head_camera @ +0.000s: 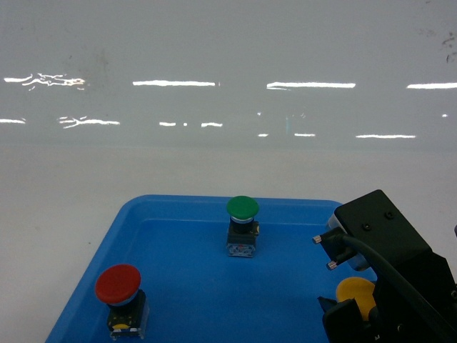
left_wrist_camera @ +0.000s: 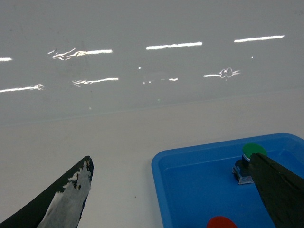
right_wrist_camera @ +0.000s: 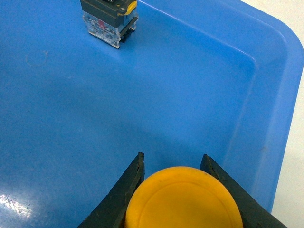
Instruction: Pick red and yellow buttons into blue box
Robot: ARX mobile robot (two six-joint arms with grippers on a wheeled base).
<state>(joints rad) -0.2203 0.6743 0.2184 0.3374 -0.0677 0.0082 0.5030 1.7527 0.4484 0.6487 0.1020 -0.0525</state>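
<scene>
The yellow button (right_wrist_camera: 183, 199) stands at the right side of a shallow blue tray (head_camera: 164, 202). My right gripper (right_wrist_camera: 172, 159) is shut on it, one dark finger on each side under the cap. In the head view the yellow button (head_camera: 355, 291) peeks out in front of the right gripper (head_camera: 353, 306). The red button (head_camera: 118, 282) stands upright at the tray's near left, and the top of its cap (left_wrist_camera: 221, 222) shows in the left wrist view. My left gripper (left_wrist_camera: 171, 159) hangs open above the tray's left edge, holding nothing. The blue box is out of view.
A green button (head_camera: 243, 207) stands upright at the back middle of the tray, partly behind a left finger (left_wrist_camera: 278, 190). Another button's switch block (right_wrist_camera: 109, 23) sits ahead of the right gripper, its cap cut off. The tray (left_wrist_camera: 161, 166) lies on a glossy white table (head_camera: 71, 186).
</scene>
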